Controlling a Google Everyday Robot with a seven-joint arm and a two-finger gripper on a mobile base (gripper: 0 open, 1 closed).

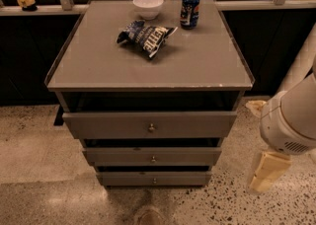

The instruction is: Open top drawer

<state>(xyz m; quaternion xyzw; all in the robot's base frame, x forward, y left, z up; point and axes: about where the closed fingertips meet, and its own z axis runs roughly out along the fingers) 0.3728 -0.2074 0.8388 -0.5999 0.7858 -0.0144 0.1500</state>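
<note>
The single camera view looks down on a grey cabinet. The top drawer sits just under the cabinet's top, at about 6 o'clock from the picture's centre. Its flat front is the widest of the three, and its long axis runs from 9 to 3 o'clock. The small round knob is at the middle of that front. A dark gap shows above the front, which stands forward of the frame, so the drawer looks at least partly drawn out.

The gripper hangs low at the right edge, at about 4 o'clock in the picture, below the bulky white arm. It is well apart from the cabinet and holds nothing. It is wide open.

From the gripper the knob lies at roughly 9 to 10 o'clock, across the drawer's right half. Any further pull would need the gripper brought leftward to the knob, then drawn toward 6 o'clock, square to the front's long axis.

On the cabinet top lie a white bowl, a can and a chip bag.
</note>
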